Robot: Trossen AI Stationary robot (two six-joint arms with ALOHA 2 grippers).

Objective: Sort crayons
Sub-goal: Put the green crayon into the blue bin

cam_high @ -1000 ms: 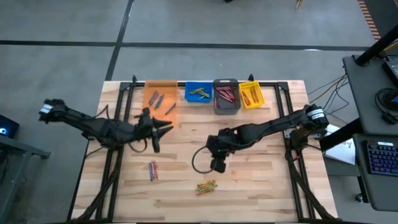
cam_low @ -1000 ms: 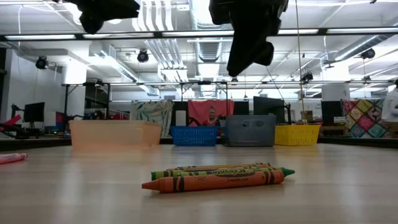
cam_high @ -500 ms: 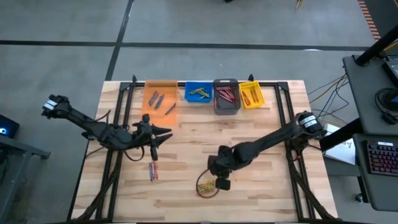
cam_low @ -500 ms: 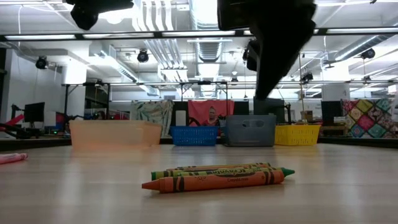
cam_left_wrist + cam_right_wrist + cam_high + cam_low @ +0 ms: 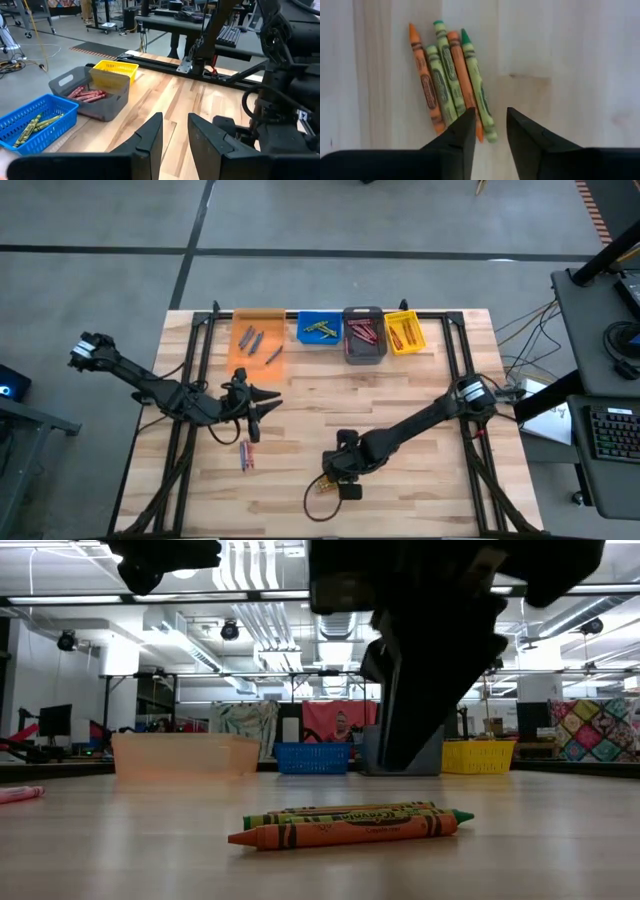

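Observation:
Several crayons [image 5: 450, 80], orange and green-yellow, lie side by side on the table near its front edge [image 5: 350, 823]. My right gripper [image 5: 490, 117] hangs just above their near ends, pointing steeply down. It is open, and in the high view [image 5: 340, 480] it covers part of the bunch. Three more crayons [image 5: 245, 455], two red and one blue, lie to the left. My left gripper [image 5: 175, 132] hovers open and nearly level over the table's left half [image 5: 268, 400], with nothing between its fingers.
Four bins stand in a row at the far edge: an orange one [image 5: 258, 340], a blue one [image 5: 319, 328], a grey one [image 5: 364, 335] and a yellow one [image 5: 403, 332], each holding crayons. Bare wood lies between the bins and the loose crayons.
My right gripper has swept from the table's middle toward the near edge and down, ending just above the orange and green-yellow crayons. My left gripper has drifted a little toward the near edge. The crayons have stayed in place.

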